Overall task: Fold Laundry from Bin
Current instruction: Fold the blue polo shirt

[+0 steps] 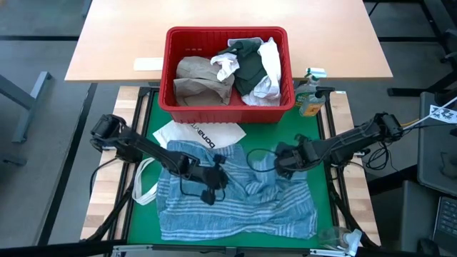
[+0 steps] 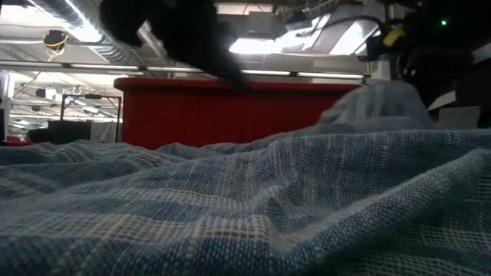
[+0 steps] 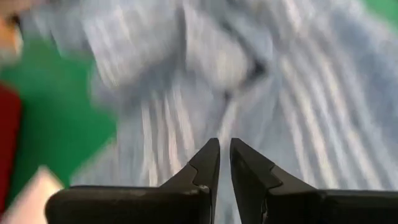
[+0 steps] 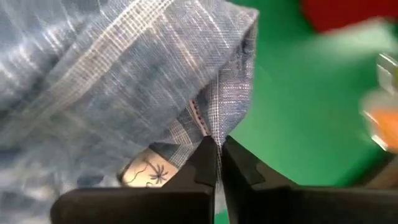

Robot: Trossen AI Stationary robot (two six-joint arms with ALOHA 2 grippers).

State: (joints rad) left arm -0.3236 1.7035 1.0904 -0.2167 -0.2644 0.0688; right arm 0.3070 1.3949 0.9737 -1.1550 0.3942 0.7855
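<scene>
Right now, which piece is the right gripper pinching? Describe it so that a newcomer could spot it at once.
Start at the red bin at the table's far side; on the green mat in front of it a large blue-striped cloth lies spread. The right gripper is shut on its edge. It alone is striped; the white tote bag beside it bears black lettering.

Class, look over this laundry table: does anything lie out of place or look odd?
Yes. A white tote bag lies half under the blue-striped cloth on the green mat, and the cloth is rumpled, not flat. A bottle stands beside the red bin, unrelated to laundry.
</scene>
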